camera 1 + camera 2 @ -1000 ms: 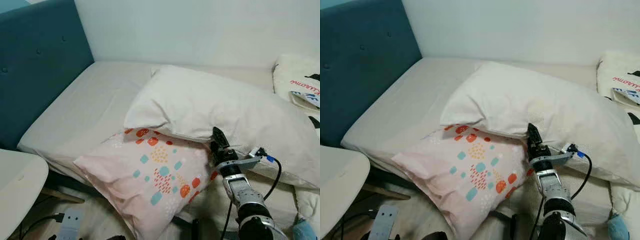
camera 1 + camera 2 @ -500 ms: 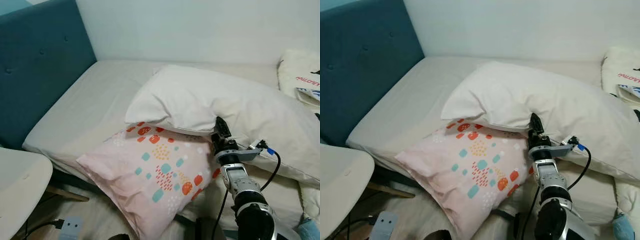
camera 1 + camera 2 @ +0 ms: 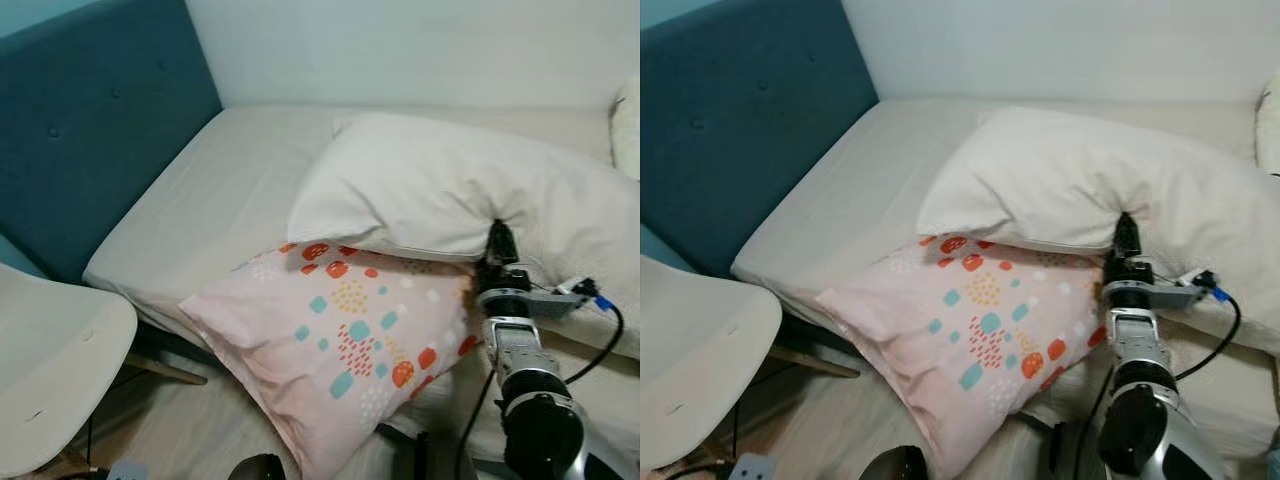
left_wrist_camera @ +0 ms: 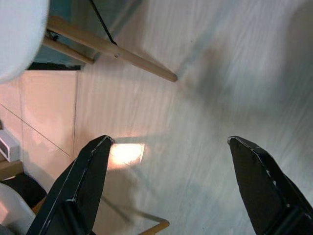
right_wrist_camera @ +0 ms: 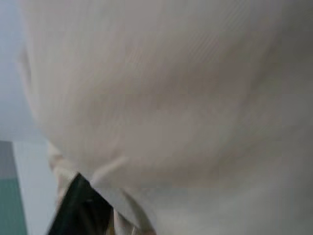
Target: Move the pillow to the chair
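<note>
A large white pillow [image 3: 430,180] lies on the bed, resting partly on a pink pillow [image 3: 350,340] with coloured spots that hangs over the bed's edge. My right gripper [image 3: 497,236] is shut on the white pillow's front edge, where the cloth puckers around the fingertips. In the right wrist view the white pillow [image 5: 186,98] presses close against one black finger [image 5: 83,208]. The white chair [image 3: 50,370] stands at the lower left, beside the bed. My left gripper [image 4: 168,141] hangs open over the wooden floor near a chair leg [image 4: 112,49].
A teal padded headboard [image 3: 90,130] rises at the left end of the mattress [image 3: 220,190]. A black cable [image 3: 600,330] loops off my right wrist. A pale wall runs behind the bed. Light wooden floor [image 4: 195,98] lies between chair and bed.
The camera has swung left, so the bed has shifted right in the picture and more of the chair shows. The right gripper has closed deeper into the white pillow's edge, bunching it.
</note>
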Motion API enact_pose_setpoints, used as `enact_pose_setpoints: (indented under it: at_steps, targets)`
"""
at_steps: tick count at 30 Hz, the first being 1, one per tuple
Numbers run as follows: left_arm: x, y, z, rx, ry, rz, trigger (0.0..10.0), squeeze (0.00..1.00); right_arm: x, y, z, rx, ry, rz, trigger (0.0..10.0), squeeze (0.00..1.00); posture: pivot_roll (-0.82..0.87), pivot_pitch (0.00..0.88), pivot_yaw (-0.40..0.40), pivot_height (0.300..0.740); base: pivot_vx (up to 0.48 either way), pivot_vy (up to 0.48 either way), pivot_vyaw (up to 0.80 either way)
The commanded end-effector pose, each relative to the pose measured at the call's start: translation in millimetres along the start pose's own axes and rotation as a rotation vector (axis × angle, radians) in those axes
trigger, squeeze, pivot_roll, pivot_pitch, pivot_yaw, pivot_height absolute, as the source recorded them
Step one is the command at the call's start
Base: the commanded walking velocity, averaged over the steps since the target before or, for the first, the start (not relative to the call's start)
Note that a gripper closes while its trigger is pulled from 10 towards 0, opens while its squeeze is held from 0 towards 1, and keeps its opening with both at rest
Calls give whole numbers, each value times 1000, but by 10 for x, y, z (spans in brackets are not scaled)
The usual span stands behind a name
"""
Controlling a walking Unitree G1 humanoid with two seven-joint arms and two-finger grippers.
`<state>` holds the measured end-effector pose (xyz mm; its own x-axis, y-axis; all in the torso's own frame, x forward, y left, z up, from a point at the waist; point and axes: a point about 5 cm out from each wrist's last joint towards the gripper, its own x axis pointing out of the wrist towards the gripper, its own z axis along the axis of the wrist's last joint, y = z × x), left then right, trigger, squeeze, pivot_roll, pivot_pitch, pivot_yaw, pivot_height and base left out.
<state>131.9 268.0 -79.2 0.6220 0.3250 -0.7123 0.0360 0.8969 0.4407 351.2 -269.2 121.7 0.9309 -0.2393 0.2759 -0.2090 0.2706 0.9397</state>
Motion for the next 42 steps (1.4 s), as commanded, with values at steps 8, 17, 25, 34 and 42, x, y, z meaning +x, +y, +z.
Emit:
enact_pose_setpoints:
  at_steps: [8,17,25,34,42]
  targets:
    - [-88,35,-240,36,64,-4,10000,0,70,69,102,-23,-67,9,0,0,-1,154,156,586,0,0,0]
    - [-53,-1,-155,4,51,4,10000,0,149,167,105,-139,-43,36,0,0,-26,143,147,586,0,0,0]
    - [44,86,54,-96,33,73,10000,0,278,342,84,-385,34,63,0,0,-47,121,137,586,0,0,0]
    - [141,180,289,-147,20,114,10000,0,535,857,298,-401,-50,267,0,0,-93,85,131,611,0,0,0]
    - [176,117,377,-176,50,97,10000,0,688,1504,367,-453,-110,508,0,0,-125,63,129,641,-175,0,0]
